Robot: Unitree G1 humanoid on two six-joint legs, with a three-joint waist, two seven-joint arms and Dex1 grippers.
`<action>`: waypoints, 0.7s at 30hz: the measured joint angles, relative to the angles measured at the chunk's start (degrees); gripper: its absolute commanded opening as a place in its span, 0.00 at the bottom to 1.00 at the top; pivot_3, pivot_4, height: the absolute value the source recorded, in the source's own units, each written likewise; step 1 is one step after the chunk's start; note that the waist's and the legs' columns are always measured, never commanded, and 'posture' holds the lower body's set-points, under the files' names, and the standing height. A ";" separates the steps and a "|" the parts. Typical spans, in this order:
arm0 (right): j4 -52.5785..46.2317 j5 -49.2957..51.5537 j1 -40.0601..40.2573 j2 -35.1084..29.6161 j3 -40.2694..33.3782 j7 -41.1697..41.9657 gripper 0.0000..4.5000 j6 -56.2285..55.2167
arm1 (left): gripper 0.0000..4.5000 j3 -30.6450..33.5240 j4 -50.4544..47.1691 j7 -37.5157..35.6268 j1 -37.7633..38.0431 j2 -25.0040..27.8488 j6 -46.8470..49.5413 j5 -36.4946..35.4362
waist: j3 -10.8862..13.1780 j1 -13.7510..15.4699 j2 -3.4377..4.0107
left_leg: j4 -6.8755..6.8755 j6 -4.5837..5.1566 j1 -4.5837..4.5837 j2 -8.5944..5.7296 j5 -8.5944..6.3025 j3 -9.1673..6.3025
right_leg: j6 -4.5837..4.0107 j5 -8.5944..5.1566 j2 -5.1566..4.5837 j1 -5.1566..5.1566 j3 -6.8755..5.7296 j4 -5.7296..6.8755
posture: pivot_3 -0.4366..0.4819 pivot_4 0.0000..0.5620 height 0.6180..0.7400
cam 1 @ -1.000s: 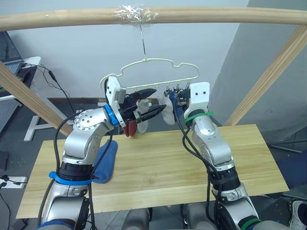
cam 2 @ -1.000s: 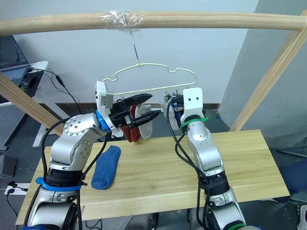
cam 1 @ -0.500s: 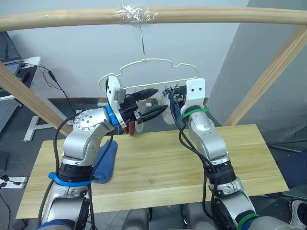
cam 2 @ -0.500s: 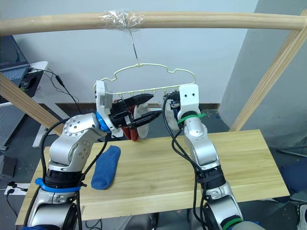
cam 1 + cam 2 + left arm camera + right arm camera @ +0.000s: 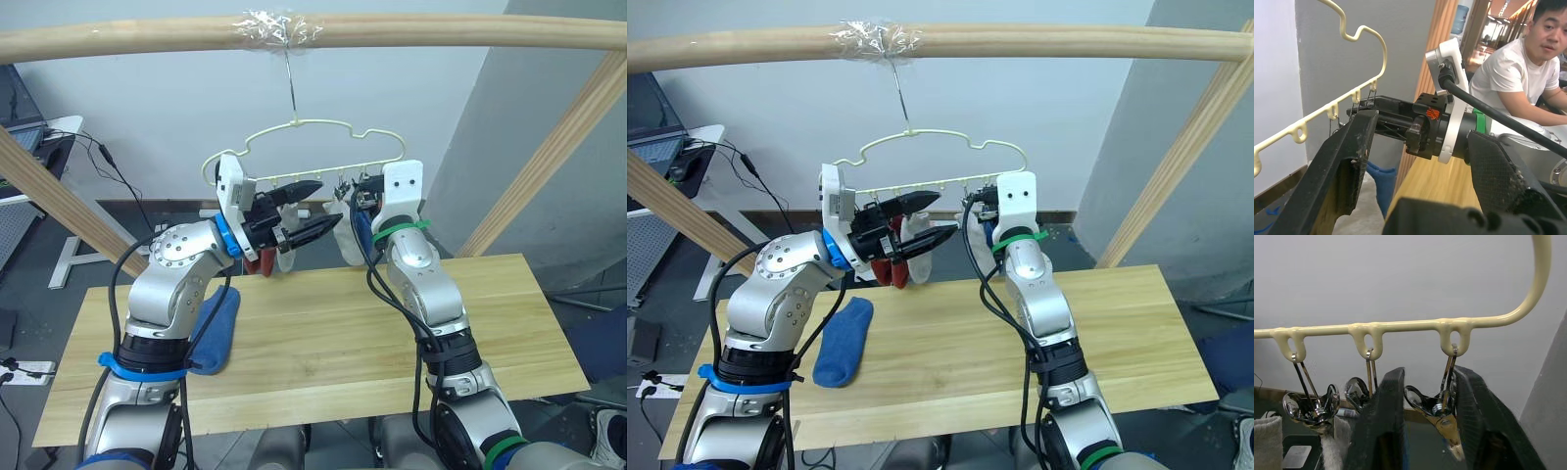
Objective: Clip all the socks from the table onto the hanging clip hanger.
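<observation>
1. Both arms are up at the hanger (image 5: 323, 132), which hangs by its hook from the beam (image 5: 313, 32) above the table (image 5: 323, 343).
2. Left gripper (image 5: 315, 209) is raised just under the hanger's row of clips, its two black fingers spread wide with nothing between them; the left wrist view shows the gap plainly.
3. Right gripper (image 5: 1426, 428) sits at the right end of the clip row. In the right wrist view its fingers stand one on each side of the end clip (image 5: 1442, 406), very close to it; whether they are pressing it I cannot tell.
4. A strip of blue shows just beside the inner face of the right gripper's finger in the right wrist view, and a blue sock (image 5: 361, 240) hangs just below that gripper in the head views. Whether the gripper or a clip is holding it I cannot tell.
5. Already on the hanger: a grey sock (image 5: 919, 257) and a red sock (image 5: 263, 264), hanging side by side just behind and below the left gripper.
6. Another pale sock (image 5: 345, 240) hangs further right, next to the blue one.
7. On the table: a second blue sock (image 5: 844, 341), lying flat near the left end, beside the left arm.
8. A person (image 5: 1518, 73) in a white shirt appears behind the right arm in the left wrist view.
</observation>
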 measured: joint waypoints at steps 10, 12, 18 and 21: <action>-2.57 0.80 0.98 -4.94 -1.44 4.97 0.00 1.01 | 0.74 -0.05 -0.23 -0.03 0.17 -0.32 -0.20 -0.34 | 0.00 0.07 0.00 | 0.01 0.00 -0.01 -0.04 0.00 0.03 | 0.00 0.00 0.01 0.01 -0.01 0.00 | 0.54 0.39 1.00; -4.83 2.24 1.34 -7.34 -2.31 8.15 0.00 2.92 | 0.74 -0.48 0.34 0.03 0.82 0.28 -0.55 1.33 | 0.00 0.08 0.00 | 0.02 0.00 0.00 -0.05 0.00 0.05 | 0.00 0.00 0.01 0.03 -0.01 -0.02 | 0.52 0.39 1.00; -13.99 9.62 2.17 -15.26 -4.25 18.65 0.00 15.13 | 1.00 -2.44 16.99 2.24 6.65 3.65 -11.01 13.77 | 0.00 -0.17 0.01 | -0.01 0.04 0.06 0.02 -0.02 0.01 | 0.00 0.00 -0.01 0.04 0.00 0.00 | 0.49 0.38 1.00; -17.90 13.51 1.85 -18.77 -6.29 22.22 0.00 22.09 | 1.00 -2.51 26.79 4.55 9.77 6.11 -17.10 19.94 | 0.00 0.01 0.01 | -0.01 0.22 0.03 0.03 -0.13 -0.07 | -0.01 0.00 -0.07 0.04 -0.03 -0.05 | 0.48 0.38 1.00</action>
